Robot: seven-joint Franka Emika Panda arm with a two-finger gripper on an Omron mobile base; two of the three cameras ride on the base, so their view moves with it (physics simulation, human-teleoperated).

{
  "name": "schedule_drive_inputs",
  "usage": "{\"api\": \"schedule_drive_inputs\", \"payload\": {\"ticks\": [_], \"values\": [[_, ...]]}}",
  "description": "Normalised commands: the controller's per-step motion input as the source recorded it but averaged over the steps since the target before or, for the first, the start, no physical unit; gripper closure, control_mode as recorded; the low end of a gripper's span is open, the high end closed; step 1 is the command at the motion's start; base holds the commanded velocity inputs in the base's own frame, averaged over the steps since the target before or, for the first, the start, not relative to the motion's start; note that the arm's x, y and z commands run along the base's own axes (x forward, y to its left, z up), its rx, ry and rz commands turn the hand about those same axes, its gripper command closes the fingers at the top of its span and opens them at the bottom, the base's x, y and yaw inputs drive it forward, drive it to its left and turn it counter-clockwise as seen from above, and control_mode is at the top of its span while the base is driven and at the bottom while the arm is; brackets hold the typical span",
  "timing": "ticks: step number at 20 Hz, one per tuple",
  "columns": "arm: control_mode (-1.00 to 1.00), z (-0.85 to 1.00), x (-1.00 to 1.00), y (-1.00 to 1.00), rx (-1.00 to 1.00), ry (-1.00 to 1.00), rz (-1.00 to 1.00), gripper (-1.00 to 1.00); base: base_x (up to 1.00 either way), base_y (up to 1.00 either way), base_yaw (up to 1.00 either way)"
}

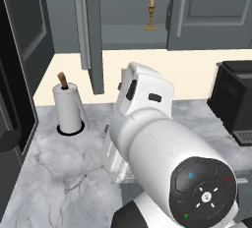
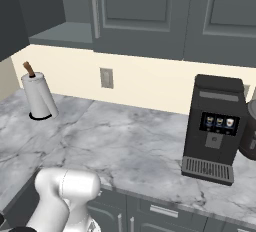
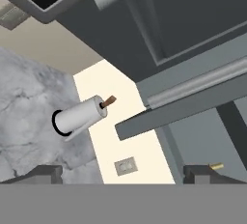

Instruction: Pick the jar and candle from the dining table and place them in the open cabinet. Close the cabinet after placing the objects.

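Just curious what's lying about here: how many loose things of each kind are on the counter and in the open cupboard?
Candle in the cabinet: 1
Jar in the cabinet, partly hidden: 1
Paper towel roll on the counter: 1
Coffee machine on the counter: 1
Dark pot at the right edge, mostly cut off: 1
Total: 5

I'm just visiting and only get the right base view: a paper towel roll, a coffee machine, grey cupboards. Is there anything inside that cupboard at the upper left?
Observer: Yes. In the left base view the candle stands upright on the shelf of the cabinet, whose left door is open.
Operator: Is the robot's claw holding something?
Observer: No. The hand view shows the gripper open, its fingertips wide apart with nothing between them.
Operator: What is the claw facing?
Observer: The hand view looks toward the paper towel roll on the marble counter, with a wall outlet close by.
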Motion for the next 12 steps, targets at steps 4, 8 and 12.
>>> {"api": "schedule_drive_inputs", "payload": {"ticks": [4, 8, 12], "values": [[-1.00, 0.08, 0.36, 0.00, -0.05, 0.00, 0.00, -1.00, 0.00, 0.00, 0.00], [-1.00, 0.01, 0.38, 0.03, -0.05, 0.00, 0.00, -1.00, 0.00, 0.00, 0.00], [-1.00, 0.00, 0.27, 0.14, -0.05, 0.00, 0.00, -1.00, 0.00, 0.00, 0.00]]}}
